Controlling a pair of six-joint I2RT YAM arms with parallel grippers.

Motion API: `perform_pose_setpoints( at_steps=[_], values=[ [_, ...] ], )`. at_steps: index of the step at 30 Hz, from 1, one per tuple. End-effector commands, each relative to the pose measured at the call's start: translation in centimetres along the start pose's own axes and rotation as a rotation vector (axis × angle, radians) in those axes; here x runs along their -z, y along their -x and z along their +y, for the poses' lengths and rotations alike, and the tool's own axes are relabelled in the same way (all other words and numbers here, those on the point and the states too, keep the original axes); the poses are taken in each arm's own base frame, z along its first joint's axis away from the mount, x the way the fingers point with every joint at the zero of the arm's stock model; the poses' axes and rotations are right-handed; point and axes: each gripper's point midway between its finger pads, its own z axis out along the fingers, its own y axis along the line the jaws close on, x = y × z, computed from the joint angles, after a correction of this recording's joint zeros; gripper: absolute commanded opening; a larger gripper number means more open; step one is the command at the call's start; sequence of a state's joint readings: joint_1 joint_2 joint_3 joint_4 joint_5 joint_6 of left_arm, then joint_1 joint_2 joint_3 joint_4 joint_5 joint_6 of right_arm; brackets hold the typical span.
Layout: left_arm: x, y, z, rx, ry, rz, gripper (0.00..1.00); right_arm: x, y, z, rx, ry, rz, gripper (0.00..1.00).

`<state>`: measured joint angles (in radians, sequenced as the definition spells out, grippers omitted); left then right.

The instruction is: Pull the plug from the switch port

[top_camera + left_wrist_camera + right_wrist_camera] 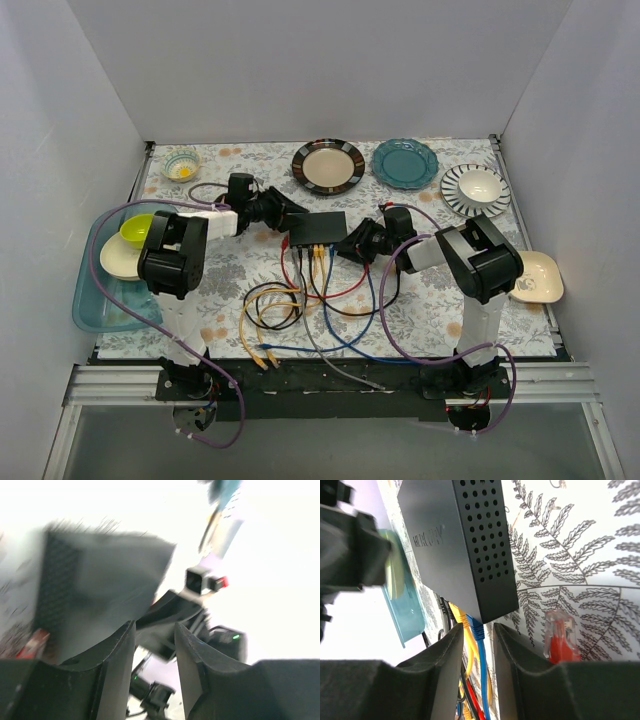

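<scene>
Right gripper (477, 628) has its jaws at a narrow gap, and the switch (455, 540) sits right ahead of the tips, corner-on. A blue plug (474, 621) in its end port lines up with that gap, can't tell if it's touching. A loose red plug (559, 635) lies just right of the right finger. Left gripper (154, 629) is narrow too, not holding anything, with the switch ahead-left, pretty blurry.
</scene>
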<state>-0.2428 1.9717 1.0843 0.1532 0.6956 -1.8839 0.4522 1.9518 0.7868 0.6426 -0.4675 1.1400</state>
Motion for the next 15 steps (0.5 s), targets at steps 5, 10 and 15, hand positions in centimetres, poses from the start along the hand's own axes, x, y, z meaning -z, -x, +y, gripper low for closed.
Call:
perform_pose_setpoints(
  at_steps=[5, 10, 15],
  values=[
    [-1.1, 2.3, 0.0, -0.011, 0.017, -0.043, 0.37, -0.2, -0.5, -1.7, -0.006, -0.08, -0.003, 0.4],
    [-1.2, 1.8, 2.0, 0.008, 0.05, -0.033, 0.37, -1.3, 0.0, -1.7, -0.038, -0.086, -0.017, 0.39],
    [-1.3, 1.5, 2.7, 0.0, 0.065, -0.024, 0.37, -2.0, 0.8, -1.3, -0.069, -0.067, -0.053, 0.38]
  ],
)
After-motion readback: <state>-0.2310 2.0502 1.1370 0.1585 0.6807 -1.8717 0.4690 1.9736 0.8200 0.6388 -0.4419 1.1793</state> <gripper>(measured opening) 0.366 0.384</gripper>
